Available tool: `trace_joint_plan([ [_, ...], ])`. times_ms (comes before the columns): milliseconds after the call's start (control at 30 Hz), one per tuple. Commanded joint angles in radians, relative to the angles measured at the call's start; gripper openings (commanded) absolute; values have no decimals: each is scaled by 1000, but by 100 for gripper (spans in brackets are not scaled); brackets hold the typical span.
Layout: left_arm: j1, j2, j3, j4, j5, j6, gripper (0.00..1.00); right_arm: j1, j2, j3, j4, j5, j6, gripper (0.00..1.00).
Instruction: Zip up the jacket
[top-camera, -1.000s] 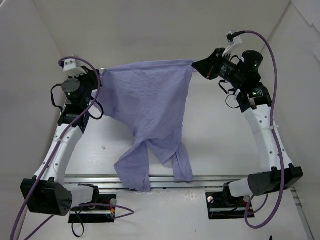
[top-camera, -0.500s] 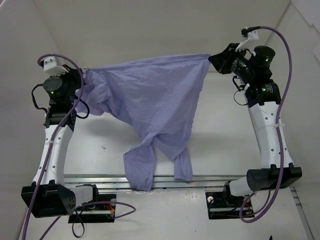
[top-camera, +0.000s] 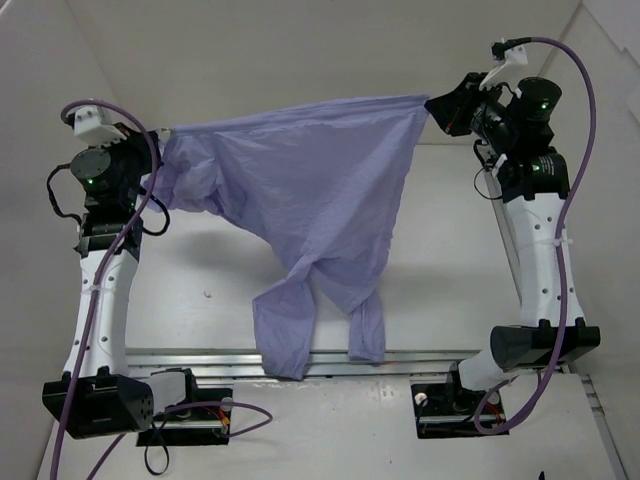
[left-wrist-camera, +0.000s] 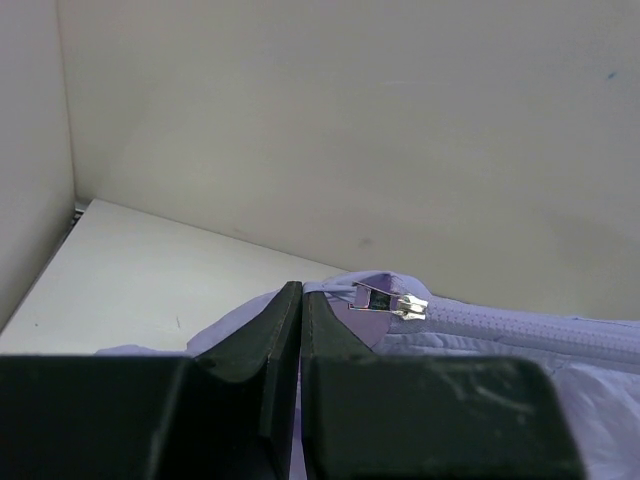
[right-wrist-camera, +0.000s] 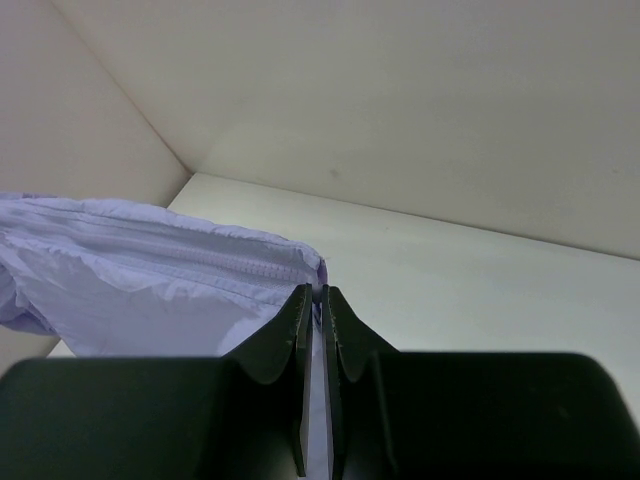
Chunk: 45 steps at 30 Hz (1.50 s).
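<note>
The lavender jacket (top-camera: 310, 190) hangs stretched in the air between my two grippers, its zipper edge taut along the top and its sleeves drooping to the table's near edge. My left gripper (top-camera: 160, 135) is shut on the jacket's left end. In the left wrist view the jaws (left-wrist-camera: 300, 292) pinch fabric just beside the silver zipper pull (left-wrist-camera: 395, 302), which lies at the end of the closed teeth. My right gripper (top-camera: 432, 108) is shut on the jacket's right corner; the right wrist view shows fabric (right-wrist-camera: 150, 270) clamped between the fingertips (right-wrist-camera: 313, 295).
White walls enclose the table (top-camera: 440, 260) at the back and both sides. A metal rail (top-camera: 420, 355) runs along the near edge by the arm bases. The sleeve ends (top-camera: 285, 340) rest near that rail.
Both grippers have moved apart and outward, left going left, right going right and up. The jacket's top edge has been pulled wider.
</note>
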<state>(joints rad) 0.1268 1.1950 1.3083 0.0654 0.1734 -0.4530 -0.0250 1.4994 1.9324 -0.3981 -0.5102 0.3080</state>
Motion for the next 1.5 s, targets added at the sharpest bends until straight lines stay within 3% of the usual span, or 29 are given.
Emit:
trace_joint_plan([
  [0, 34, -40, 22, 21, -100, 40, 0, -47, -10, 36, 50, 62, -49, 0],
  [167, 4, -71, -101, 8, -130, 8, 0, -33, -86, -163, 50, 88, -76, 0],
  [200, -6, -75, -145, 2, -129, 1, 3, -29, -102, -231, 48, 125, -84, 5],
  [233, -6, -84, -165, -16, -124, -13, 8, -30, -137, -262, 47, 136, -87, 11],
  [267, -16, -104, -205, -22, -117, -36, 23, -29, -154, -330, 45, 151, -96, 26],
  [400, -58, -162, -259, -61, -144, -41, 58, -29, -240, -453, 44, 202, -113, 56],
  [533, -88, -205, -198, -275, -169, -6, 69, -27, -349, -529, 38, 243, -125, 74],
  [567, -88, -221, -169, -311, -169, -3, 77, -29, -372, -556, 30, 265, -122, 90],
  [600, -88, -257, -159, -337, -169, 5, 83, -29, -392, -572, 30, 277, -116, 97],
  [767, -88, -368, -95, -498, -201, 40, 100, -27, -531, -667, 27, 288, -67, 98],
  [1100, -139, -564, -234, -628, -224, 76, 100, 40, -752, -854, 31, 378, -4, 98],
  [1467, -210, -837, -442, -682, -218, 117, 100, 123, -878, -1029, 56, 434, 43, 98],
])
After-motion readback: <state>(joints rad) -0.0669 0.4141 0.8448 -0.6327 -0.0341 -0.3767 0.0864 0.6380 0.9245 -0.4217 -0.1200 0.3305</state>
